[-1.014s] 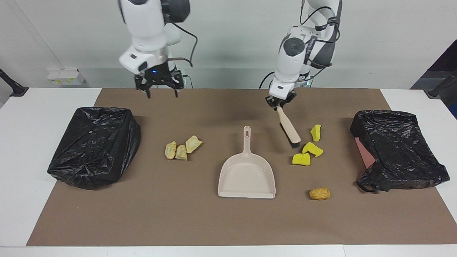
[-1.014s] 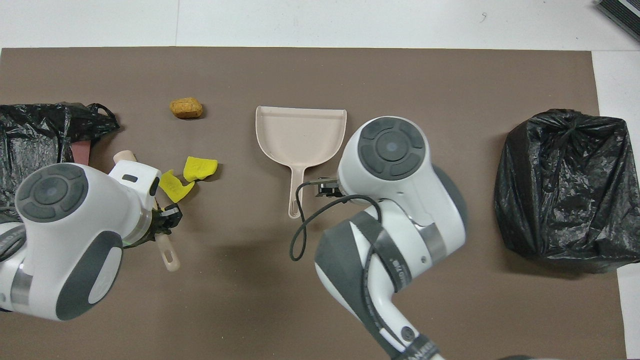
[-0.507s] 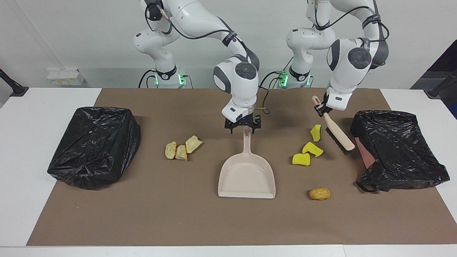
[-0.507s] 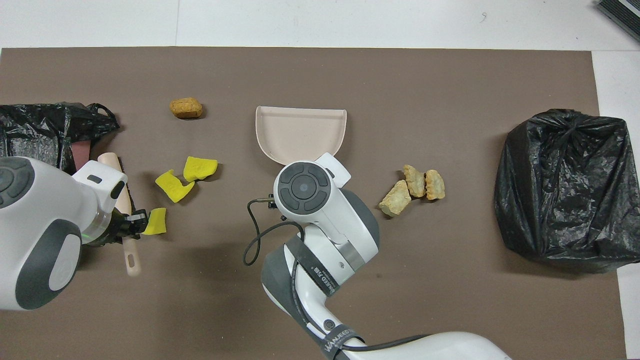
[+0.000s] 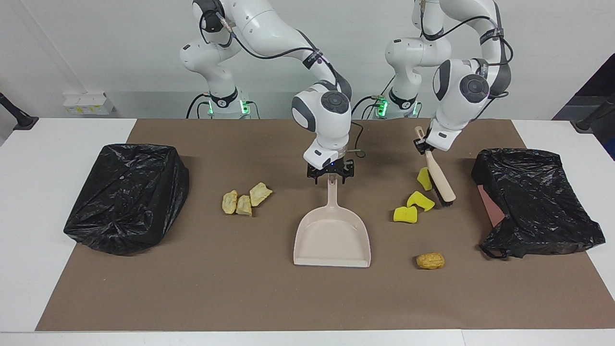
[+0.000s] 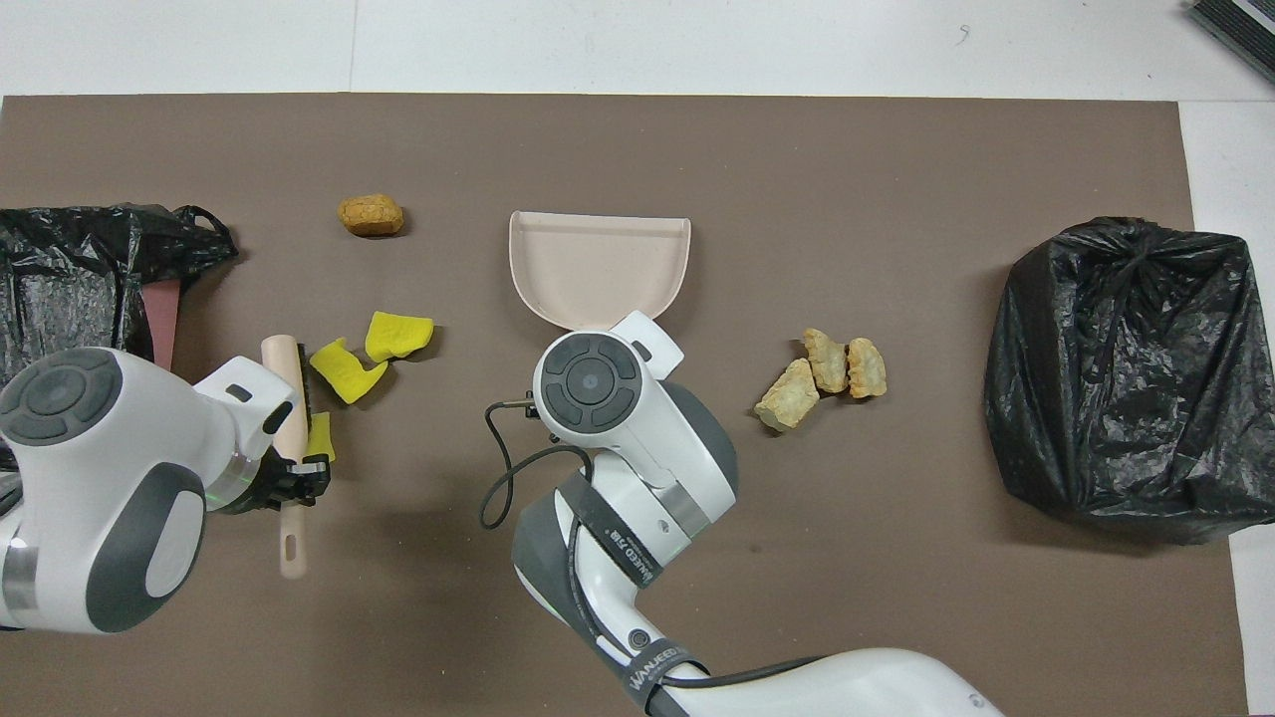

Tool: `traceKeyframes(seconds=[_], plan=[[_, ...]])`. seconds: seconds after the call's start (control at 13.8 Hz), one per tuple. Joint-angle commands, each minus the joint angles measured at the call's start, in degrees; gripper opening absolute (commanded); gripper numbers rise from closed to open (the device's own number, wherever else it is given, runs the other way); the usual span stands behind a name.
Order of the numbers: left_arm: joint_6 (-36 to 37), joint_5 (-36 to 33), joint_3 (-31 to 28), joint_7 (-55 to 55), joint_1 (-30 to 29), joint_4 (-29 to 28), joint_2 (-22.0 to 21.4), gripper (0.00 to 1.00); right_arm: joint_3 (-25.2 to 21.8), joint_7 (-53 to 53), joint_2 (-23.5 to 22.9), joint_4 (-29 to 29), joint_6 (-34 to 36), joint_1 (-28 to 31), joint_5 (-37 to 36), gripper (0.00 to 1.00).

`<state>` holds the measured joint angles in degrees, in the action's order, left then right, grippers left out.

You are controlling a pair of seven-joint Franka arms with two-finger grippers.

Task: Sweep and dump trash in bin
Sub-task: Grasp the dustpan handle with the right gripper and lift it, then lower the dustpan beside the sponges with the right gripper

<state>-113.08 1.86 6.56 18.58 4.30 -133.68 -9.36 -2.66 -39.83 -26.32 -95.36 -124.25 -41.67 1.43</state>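
Nearest the robots, your left gripper (image 5: 424, 145) is clenched on the handle of the beige brush with black bristles (image 5: 439, 177), whose head slants down onto the brown mat (image 5: 269, 298) right beside the bright yellow sponge bits (image 5: 414, 202); in the overhead view the bristles touch the sponge piece closest to the robots. Your right gripper (image 5: 330, 176) sits low at the tip of the handle of the beige plastic dustpan (image 5: 332, 235), a finger on either side of it; the jaws have not yet pinched the handle and stand free of it. The pan lies flat on the mat, mid-table, its open mouth pointing away from the robots.

About level with the handle, toward the right arm's end of the table, the three pale yellow-tan chunks (image 5: 245, 198) lie bunched together, touching one another. The three sponge pieces sit toward the left arm's end, well apart from the pan.

A crumpled black bag-lined bin (image 5: 126, 196) stands at the right arm's end of the mat, and a second black bag-lined bin (image 5: 535, 202) lies at the left arm's end, a reddish wall showing under its plastic.

Farthest out, the golden-brown rounded lump (image 5: 430, 261) rests alone on the mat, near the dustpan's mouth corner but not touching it
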Motion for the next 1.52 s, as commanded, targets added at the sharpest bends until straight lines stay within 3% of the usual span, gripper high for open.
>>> traceKeyframes(seconds=[0.0,0.07,0.14,0.22,0.51,0.65,0.87,1.01,1.23,1.45], plan=[[-5.5,4.0,-0.5,-4.1,1.8,-0.8,1.4,0.00,0.2,0.1,-0.7,2.0,-0.5,1.2,-0.3,0.59],[-5.8,4.8,-0.4,-6.3,1.9,-0.7,1.7,0.00,0.2,0.2,-0.6,1.8,-0.5,1.2,-0.3,0.43],[-5.7,5.6,-0.4,-7.8,2.5,-0.4,1.8,0.00,0.2,0.1,-0.6,1.6,-0.6,1.2,-0.3,0.18],[-5.4,6.7,-0.4,-7.8,3.2,0.3,2.0,0.00,0.2,-0.6,-0.6,1.7,-0.4,1.0,-0.1,0.00],[0.6,6.9,-0.7,-7.2,2.6,8.3,1.7,0.00,-0.1,3.5,1.3,1.8,0.7,1.5,-1.7,0.00],[0.8,6.8,-0.7,-7.2,1.4,9.8,2.0,0.00,-0.1,18.8,5.9,0.6,5.4,4.0,-0.8,0.00],[1.5,6.8,-0.8,-7.4,-1.9,7.0,0.8,0.00,-0.1,37.1,14.9,-4.8,12.8,7.1,-0.9,0.00],[0.9,6.6,-0.7,-7.4,-2.3,3.4,-0.6,0.00,-0.2,49.3,20.8,-10.7,13.0,8.6,-1.3,0.00],[-1.1,6.2,-0.7,-7.3,-1.4,0.4,-0.4,0.00,-0.1,71.0,24.2,-16.7,13.9,9.9,-1.0,0.00],[-6.0,6.2,-0.6,-8.1,-1.3,-1.7,0.7,0.00,-0.2,76.7,23.5,-18.5,12.6,9.2,-2.0,0.00]])
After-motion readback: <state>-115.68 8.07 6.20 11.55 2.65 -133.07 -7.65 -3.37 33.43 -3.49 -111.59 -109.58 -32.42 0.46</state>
